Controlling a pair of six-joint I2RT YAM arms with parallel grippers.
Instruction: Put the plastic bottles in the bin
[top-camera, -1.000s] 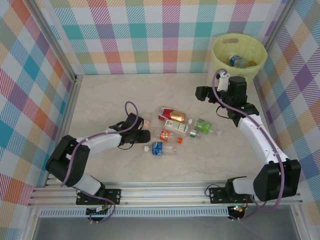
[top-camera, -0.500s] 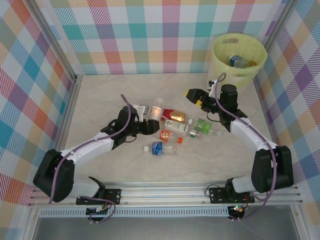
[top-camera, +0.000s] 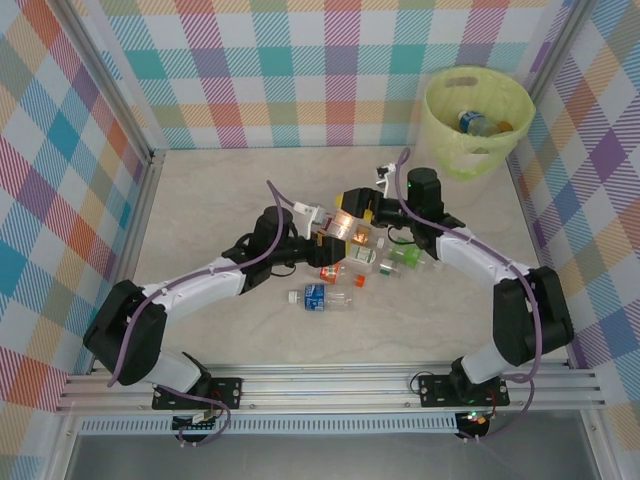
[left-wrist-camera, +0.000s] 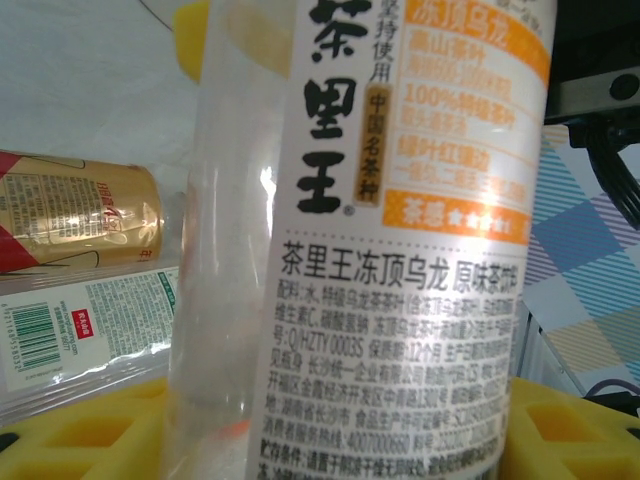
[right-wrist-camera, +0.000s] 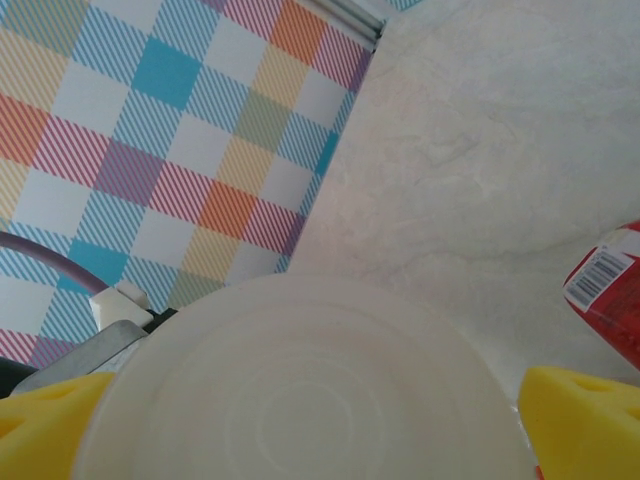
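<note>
Centre frame, over counter (top-camera: 200, 200) | left hand (top-camera: 325, 228) clenched on bottle (left-wrist-camera: 400, 250) labelled 茶里王, orange-white | right hand (right-wrist-camera: 310, 430) spread wide at its end

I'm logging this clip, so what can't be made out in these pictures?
Top view: glare washes out the orange-label bottle; text too small.
Left wrist view: its cap and base are cut off by the frame edges.
Right wrist view: a white round end is blurred, too near the lens; cap or base, cannot tell.
Top view: the bin's wall hides its deeper contents.
</note>
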